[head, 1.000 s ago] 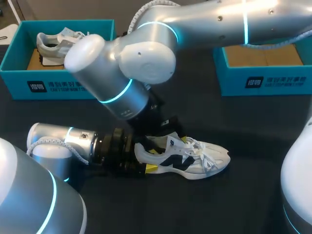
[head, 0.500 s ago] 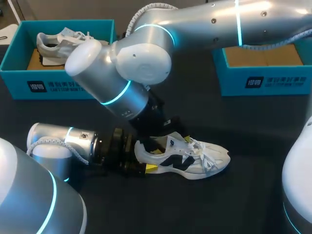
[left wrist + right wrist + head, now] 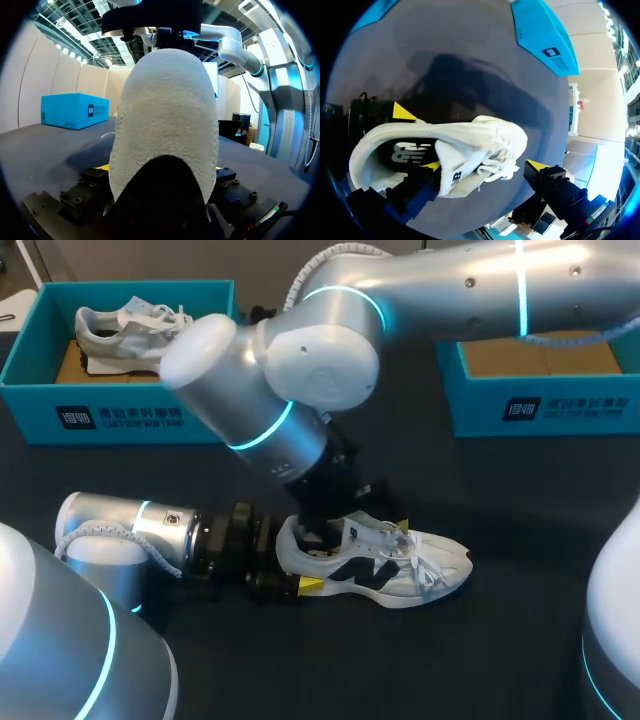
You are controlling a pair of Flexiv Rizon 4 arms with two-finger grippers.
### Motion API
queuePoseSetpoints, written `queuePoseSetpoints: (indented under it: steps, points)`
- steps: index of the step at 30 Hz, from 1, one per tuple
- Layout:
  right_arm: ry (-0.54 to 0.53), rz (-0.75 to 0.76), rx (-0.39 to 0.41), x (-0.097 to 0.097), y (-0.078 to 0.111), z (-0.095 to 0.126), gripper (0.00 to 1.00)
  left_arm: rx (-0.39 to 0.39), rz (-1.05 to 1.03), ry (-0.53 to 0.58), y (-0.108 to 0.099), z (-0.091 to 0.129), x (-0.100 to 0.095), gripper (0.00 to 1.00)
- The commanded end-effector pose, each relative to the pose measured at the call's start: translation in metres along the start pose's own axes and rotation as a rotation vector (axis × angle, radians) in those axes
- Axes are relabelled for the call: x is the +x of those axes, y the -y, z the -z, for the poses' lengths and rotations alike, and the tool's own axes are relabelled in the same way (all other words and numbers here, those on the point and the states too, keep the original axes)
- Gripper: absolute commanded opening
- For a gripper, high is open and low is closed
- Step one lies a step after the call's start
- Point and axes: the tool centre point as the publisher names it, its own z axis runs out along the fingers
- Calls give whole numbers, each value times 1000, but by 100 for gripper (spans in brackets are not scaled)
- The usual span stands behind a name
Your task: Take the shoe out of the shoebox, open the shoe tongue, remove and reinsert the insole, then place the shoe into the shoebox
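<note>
Resting on the dark worktop [image 3: 520, 640], the white sneaker [image 3: 400, 565] pointed its toe toward my right, well apart from both shoeboxes. The left arm [image 3: 150, 525] lay low along the worktop. The left jaws were clenched on the sneaker's heel, a finger on each side, and one yellow fingertip [image 3: 311, 585] showed on the near side. The right arm [image 3: 290, 430] hung over the shoe from above, past the middle. The right jaws stood released and spread wide. One fingertip [image 3: 433, 165] sat inside the opening against the tongue [image 3: 454, 175]; the other [image 3: 537, 164] was just beyond the laces. The dark insole [image 3: 405, 152] showed in the opening. At the far left, a teal shoebox [image 3: 120, 418] held a grey sneaker [image 3: 115, 328]. A second teal shoebox [image 3: 540, 405] sat at the far right.
</note>
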Motion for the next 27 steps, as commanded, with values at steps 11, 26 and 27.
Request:
queuePoseSetpoints:
  steps: [11, 26, 27]
  points:
    - [-69, -398, 31, -18, 9, -7, 100, 0, 0, 4, -1, -1, 0, 0]
    - [-182, -312, 109, -19, 14, 2, 67, 0, 0, 4, -1, -1, 0, 0]
    - [-187, -299, 110, -19, 13, 3, 64, 0, 0, 4, -1, -1, 0, 0]
